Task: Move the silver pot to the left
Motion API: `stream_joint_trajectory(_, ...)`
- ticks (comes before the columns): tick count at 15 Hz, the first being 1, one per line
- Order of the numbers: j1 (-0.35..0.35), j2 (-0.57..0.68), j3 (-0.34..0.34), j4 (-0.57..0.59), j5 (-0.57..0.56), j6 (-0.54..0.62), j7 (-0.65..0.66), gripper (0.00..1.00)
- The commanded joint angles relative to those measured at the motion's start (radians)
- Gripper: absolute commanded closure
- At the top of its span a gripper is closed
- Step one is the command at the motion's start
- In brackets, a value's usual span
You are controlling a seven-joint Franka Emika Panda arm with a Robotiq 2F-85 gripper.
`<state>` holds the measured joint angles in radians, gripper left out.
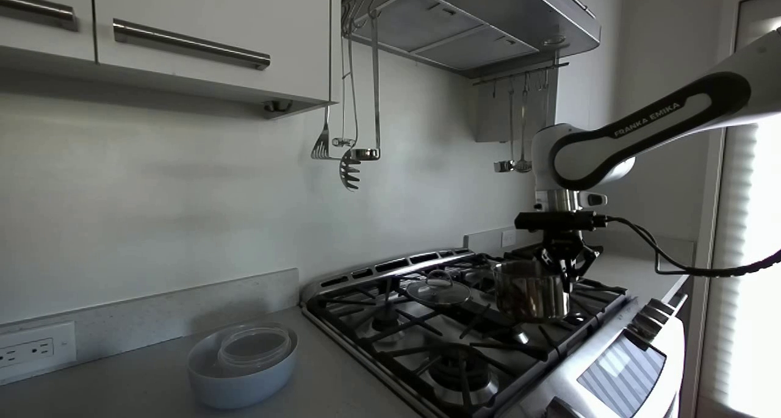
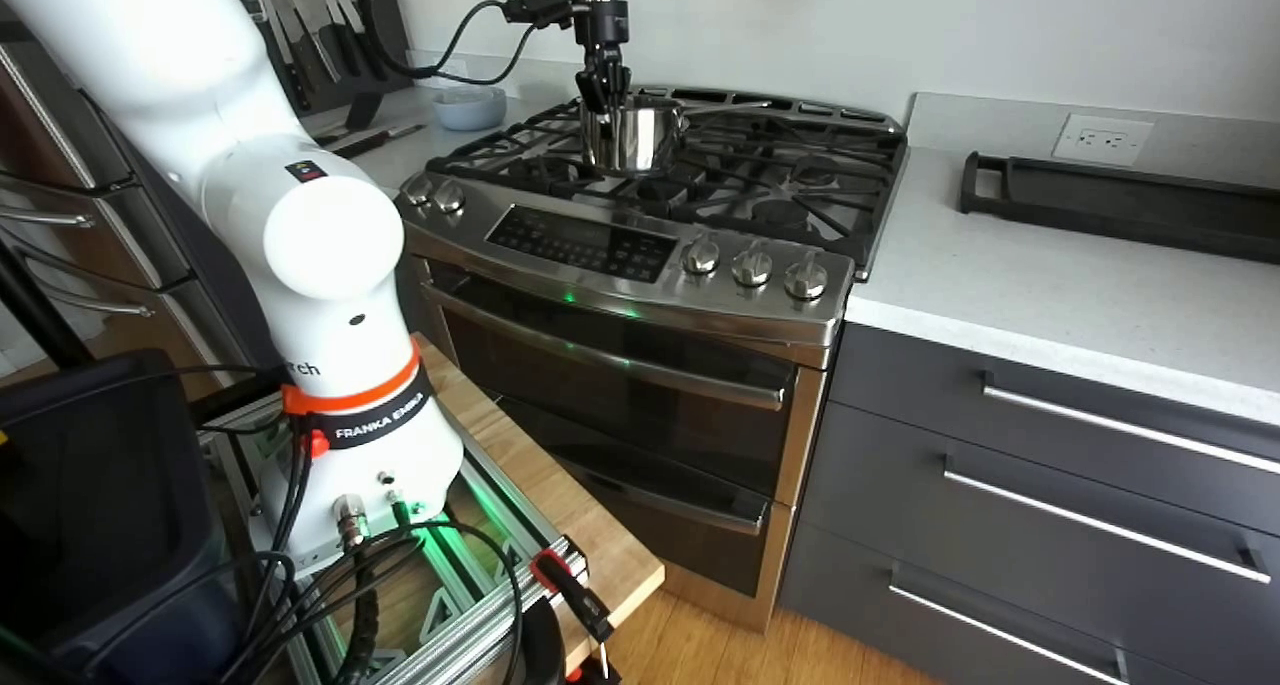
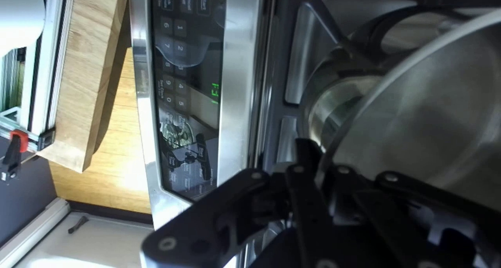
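Observation:
The silver pot (image 1: 529,293) is a shiny steel cylinder over the stove. It also shows in an exterior view (image 2: 640,137), toward the left part of the stove top. My gripper (image 1: 567,284) points down at the pot's rim in both exterior views (image 2: 606,115). In the wrist view the pot (image 3: 434,119) fills the right side, and its rim runs between the fingertips (image 3: 319,162). The gripper is shut on the pot's wall, one finger inside and one outside. The pot appears held upright slightly above the grates, though the gap is hard to judge.
The stove's black grates (image 1: 464,345) lie around and below the pot. A glass lid (image 1: 438,290) rests on them near the pot. A pale bowl with a clear dish inside (image 1: 241,375) stands on the counter beside the stove. A black tray (image 2: 1130,205) lies on the right counter.

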<state>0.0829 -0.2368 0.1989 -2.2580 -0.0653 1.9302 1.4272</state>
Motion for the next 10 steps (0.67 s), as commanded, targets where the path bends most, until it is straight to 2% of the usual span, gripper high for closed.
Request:
stream_joint_trajectory(1,0.016,-0.059,0.029,-0.031,0.024,-0.018,0.122,0.99)
stream_joint_trajectory(4,0.038,-0.060,0.053,-0.030,0.047,-0.029,0.190,0.99)
stream_joint_trajectory(10,0.086,-0.064,0.083,-0.035,0.084,-0.019,0.190,0.99)
